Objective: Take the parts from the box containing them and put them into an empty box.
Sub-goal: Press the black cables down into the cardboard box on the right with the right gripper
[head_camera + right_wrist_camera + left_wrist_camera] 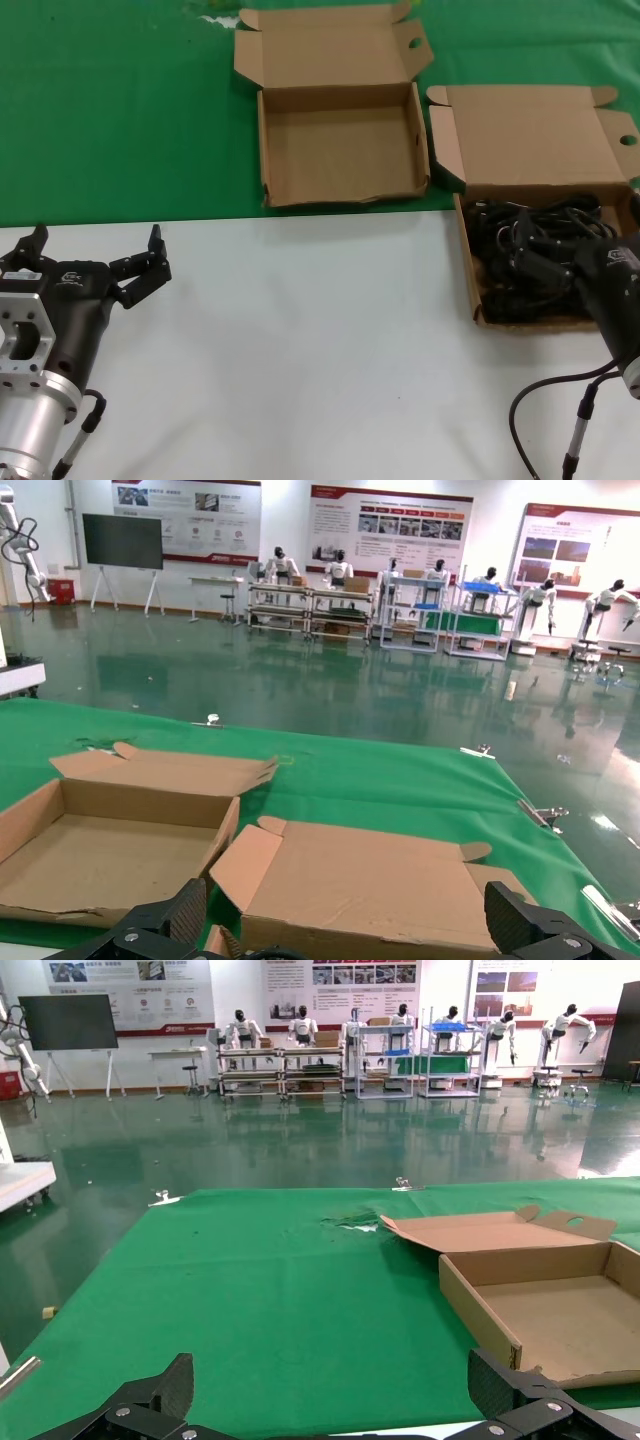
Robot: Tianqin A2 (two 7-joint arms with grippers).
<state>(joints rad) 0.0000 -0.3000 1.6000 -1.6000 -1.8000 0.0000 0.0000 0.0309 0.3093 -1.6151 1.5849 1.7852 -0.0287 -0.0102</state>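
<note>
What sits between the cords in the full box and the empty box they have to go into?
Nothing visible blocks the way. The cords lie in the box containing them, beside the empty box on the green cloth. Only the two boxes' low side walls and raised flaps lie along that path. The right gripper is over the cords.

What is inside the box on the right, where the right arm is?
The right box holds a tangled pile of black cords with plugs. The right gripper covers its near right corner, so what lies there, and the box floor under the pile, cannot be seen.
</note>
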